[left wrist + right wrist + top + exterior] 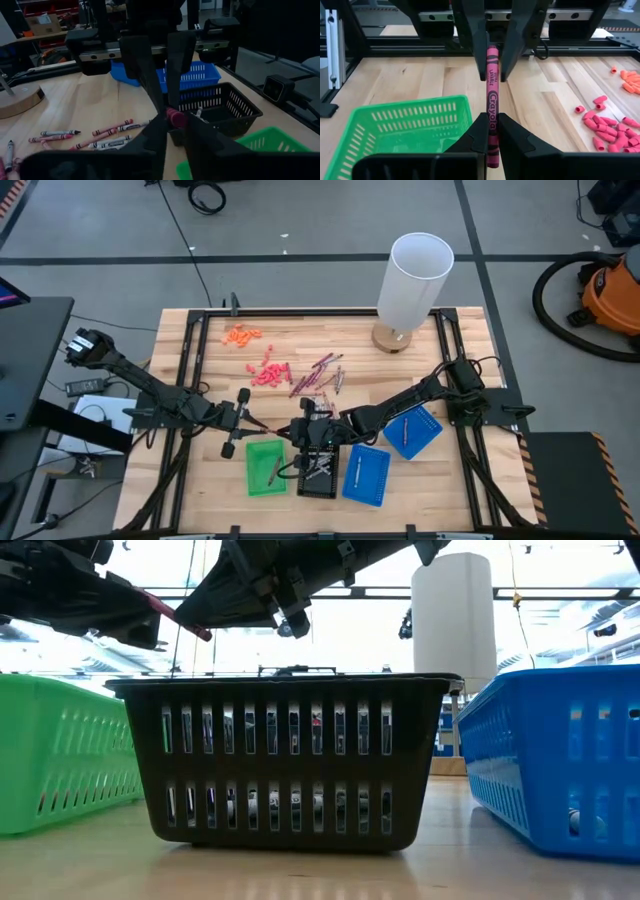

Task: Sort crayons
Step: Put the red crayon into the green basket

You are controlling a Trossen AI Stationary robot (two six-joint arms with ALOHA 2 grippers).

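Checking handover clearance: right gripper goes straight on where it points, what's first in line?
The left gripper, head-on to the right gripper; both grip one maroon crayon. Gap looks short, depth unclear.

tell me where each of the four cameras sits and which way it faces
High view: above the table, looking down at a slant; both arms show, left gripper meeting right gripper.
Low view: at tabletop height, level with the black basket; arms overhead.
Left wrist view: on the left arm, over the crayon toward the right gripper.
Right wrist view: on the right arm, facing the left gripper.
Shared: both wrist views show one maroon crayon gripped from both ends.
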